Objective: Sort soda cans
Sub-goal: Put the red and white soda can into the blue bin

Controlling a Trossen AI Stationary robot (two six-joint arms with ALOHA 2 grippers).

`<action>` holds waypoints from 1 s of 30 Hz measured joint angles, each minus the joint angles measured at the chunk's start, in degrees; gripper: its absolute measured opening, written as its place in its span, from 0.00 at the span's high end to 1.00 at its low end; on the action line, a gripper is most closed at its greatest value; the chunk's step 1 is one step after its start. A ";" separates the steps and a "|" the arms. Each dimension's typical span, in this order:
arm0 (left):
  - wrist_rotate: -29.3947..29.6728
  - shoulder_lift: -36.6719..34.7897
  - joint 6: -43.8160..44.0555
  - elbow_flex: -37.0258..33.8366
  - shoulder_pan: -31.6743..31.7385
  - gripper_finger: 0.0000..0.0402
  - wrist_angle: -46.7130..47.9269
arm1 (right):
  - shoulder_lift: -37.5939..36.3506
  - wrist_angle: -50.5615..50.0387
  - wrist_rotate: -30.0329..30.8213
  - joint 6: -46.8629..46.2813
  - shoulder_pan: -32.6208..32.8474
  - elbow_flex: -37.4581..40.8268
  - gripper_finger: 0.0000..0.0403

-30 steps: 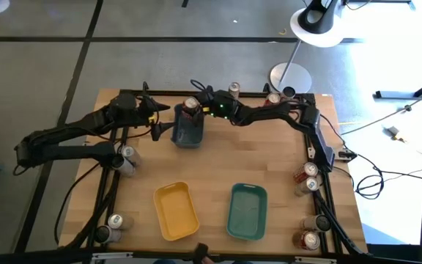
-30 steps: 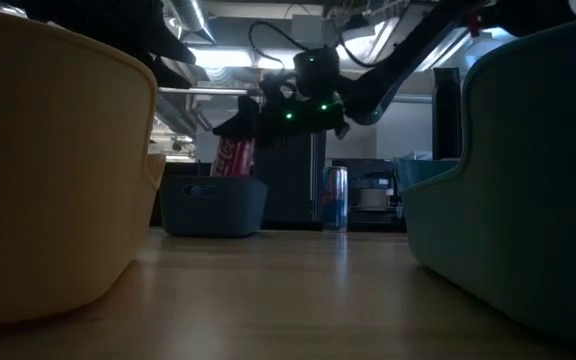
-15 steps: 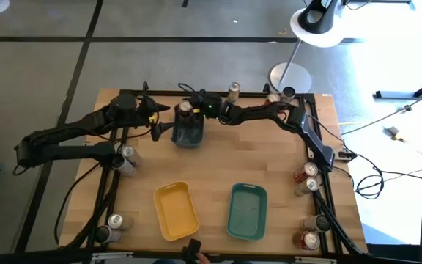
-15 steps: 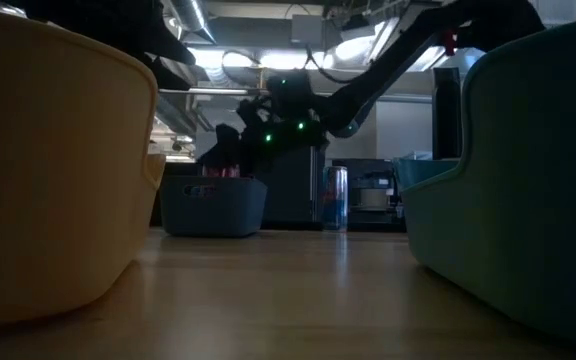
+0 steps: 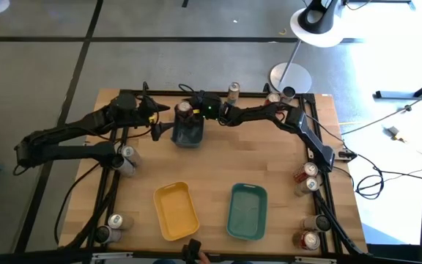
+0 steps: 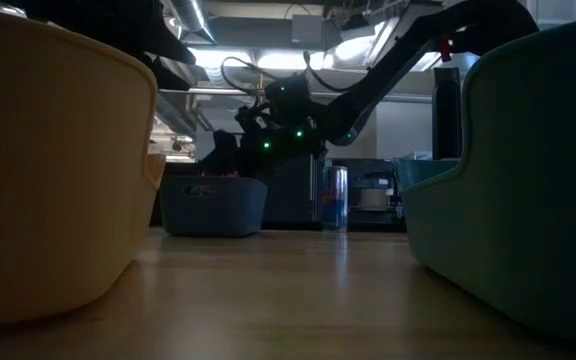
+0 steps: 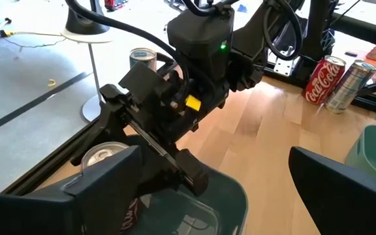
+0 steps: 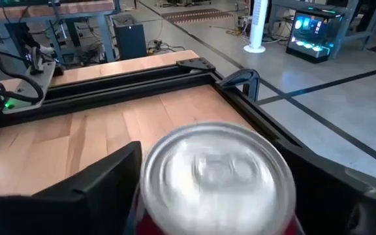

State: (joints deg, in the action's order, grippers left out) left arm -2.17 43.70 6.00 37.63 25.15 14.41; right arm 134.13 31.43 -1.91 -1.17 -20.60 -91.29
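Observation:
A red soda can (image 5: 184, 110) with a silver top (image 8: 217, 173) stands upright in the far end of the dark blue tray (image 5: 189, 136). My right gripper (image 5: 192, 110) reaches over from the table's right and is opening around it. In the low view only a strip of the can (image 6: 218, 172) shows above the tray's rim (image 6: 213, 185). My left gripper (image 5: 160, 122) hovers open just left of the tray, touching nothing. In the left wrist view its fingers frame the right gripper (image 7: 175, 140) and the can (image 7: 106, 155). My right gripper is letting go of the can's upper side wall (image 8: 142, 196), just under the silver top, between its two fingers (image 8: 103, 179). The fingers come nearly level from the table's right. The can is upright inside the dark blue tray; the tray wall hides its bottom.
Yellow tray (image 5: 176, 210) and teal tray (image 5: 247, 211) lie near the near edge. Cans stand along the edges: far (image 5: 234, 89), (image 5: 273, 97), left (image 5: 128, 154), (image 5: 116, 221), right (image 5: 310, 170), (image 5: 311, 239). Bare wood lies mid-table. A black frame rims the table.
My right gripper has moved down and a little toward the table's left, and is opening around the red can. The can was held above the dark blue tray's rim; now it sits low inside the tray, with only its top above the rim.

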 joint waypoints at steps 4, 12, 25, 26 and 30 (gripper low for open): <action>0.00 0.00 -0.15 0.00 0.00 0.07 0.00 | -0.01 0.51 -0.74 -0.37 0.02 0.00 0.08; 0.00 0.00 -0.16 0.00 0.00 0.07 -0.07 | -6.47 -5.23 -4.11 -1.53 -0.02 0.02 0.06; 0.02 0.00 0.02 0.00 0.04 0.07 -0.46 | -31.01 -50.71 2.36 7.72 -0.67 0.02 0.06; 0.02 0.00 0.02 0.00 0.04 0.07 -0.46 | -32.60 -54.21 3.52 9.09 -0.88 0.02 0.06; 0.02 0.00 0.02 0.00 0.04 0.07 -0.46 | -37.46 -67.66 7.94 12.61 -2.78 0.02 0.06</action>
State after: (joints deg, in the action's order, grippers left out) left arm -2.15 43.70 6.02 37.63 25.19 13.96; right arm 96.67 -36.23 6.03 11.44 -23.38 -91.26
